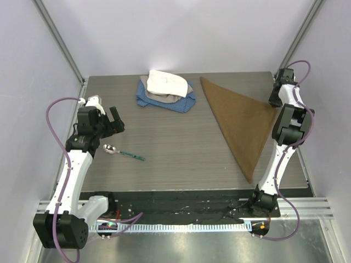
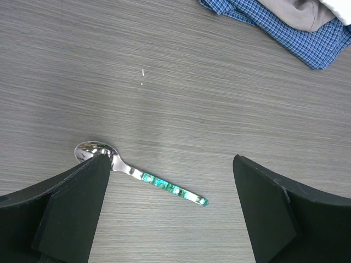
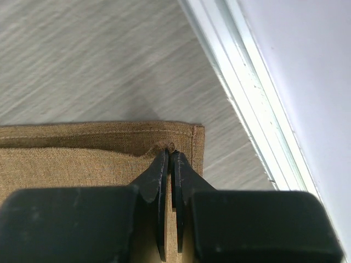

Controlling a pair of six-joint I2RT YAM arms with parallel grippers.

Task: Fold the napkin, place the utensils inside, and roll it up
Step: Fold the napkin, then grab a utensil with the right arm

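- Top view: tan-brown napkin point(image 1: 241, 123) folded into a triangle, flat on the right side of the table point(image 1: 175, 137). The spoon point(image 1: 122, 152) lies well apart from it, by my left gripper point(image 1: 109, 125).
- Left wrist: my left fingers point(image 2: 77, 203) are wide apart over the spoon point(image 2: 140, 175), gripping nothing.
- Right wrist: my right gripper point(image 3: 169, 156) is pinched on the napkin's point(image 3: 82, 156) upper-layer corner. Coarse weave, stitched hem.

even bright light, soft shadows

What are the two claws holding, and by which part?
The right gripper pinches the brown napkin at its corner by the wall. The left gripper is open above the spoon, holding nothing.
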